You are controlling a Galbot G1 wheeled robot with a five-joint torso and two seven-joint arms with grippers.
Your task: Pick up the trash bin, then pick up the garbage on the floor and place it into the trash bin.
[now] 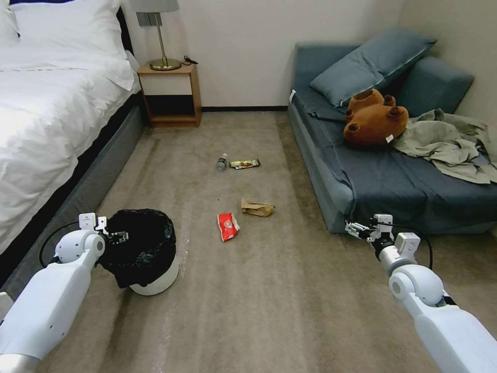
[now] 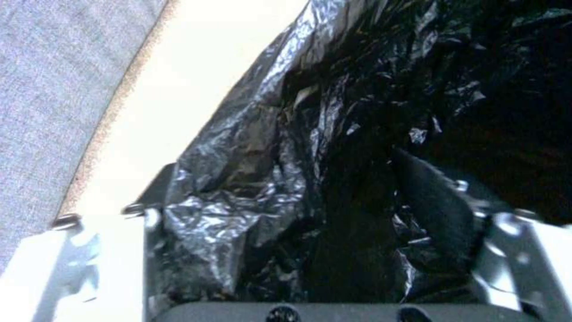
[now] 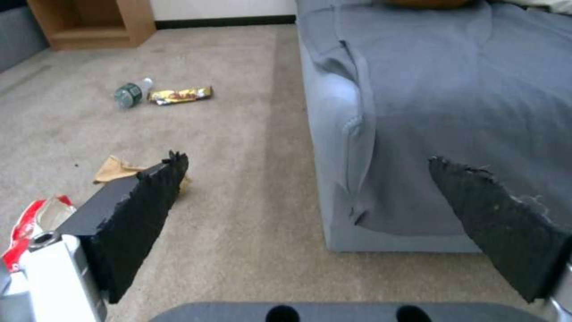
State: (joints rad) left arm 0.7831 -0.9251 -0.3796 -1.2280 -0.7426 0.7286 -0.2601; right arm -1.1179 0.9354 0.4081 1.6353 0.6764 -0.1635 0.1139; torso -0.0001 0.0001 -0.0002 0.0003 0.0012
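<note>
Left gripper closing on trash bin bag rim, right gripper open, empty, near sofa.

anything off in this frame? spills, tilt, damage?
Yes. The trash bin stands upright, with the left pincer at its black-bagged rim. Four litter items lie loose on the carpet: red-and-white packet, brown paper bag, bottle, snack bar wrapper. The right pincer hangs open beside the sofa.
</note>
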